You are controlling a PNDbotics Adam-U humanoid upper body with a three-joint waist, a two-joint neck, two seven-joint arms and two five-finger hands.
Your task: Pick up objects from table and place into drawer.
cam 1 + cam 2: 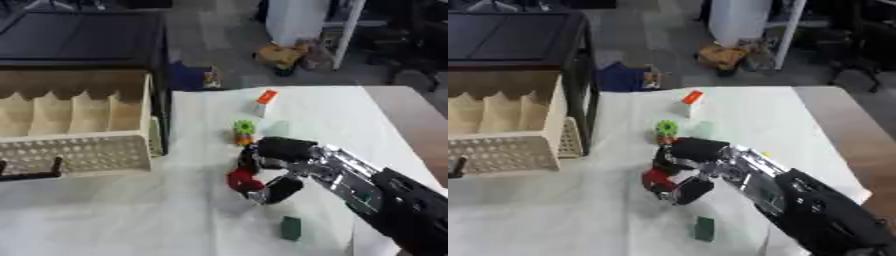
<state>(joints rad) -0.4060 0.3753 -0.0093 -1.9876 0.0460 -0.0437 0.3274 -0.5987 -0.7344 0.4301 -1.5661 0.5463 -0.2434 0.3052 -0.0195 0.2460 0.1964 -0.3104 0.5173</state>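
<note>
Right hand point(278, 167): enters from the lower right on a black and silver arm, fingers and thumb curled round a red object point(241, 181), pinching it at the middle of the bench; whether the object is clear of the cloth or touching it cannot be told

Red object: small, rounded, glossy red, shape otherwise unclear; held at the left side of the hand, well apart from the drawer

Green and orange object point(243, 131): small piece, green on top with orange and yellow beneath, standing on the bench just beyond the hand's upper fingers

Dark green block point(290, 228): small rectangular piece, lying on the bench near the front edge, below the hand and apart from it

White box with orange top point(262, 103): small, tilted, standing farther back on the bench, beyond the green and orange piece

Bench point(114, 220): covered with a white cloth, slightly creased; bare brown surface showing along the right side

Drawer point(79, 152): cream-coloured, pulled open at the left, perforated front wall, upright dividers inside forming several compartments; contents cannot be made out

Cabinet point(87, 35): black frame and dark top, housing the drawer at upper left
</note>
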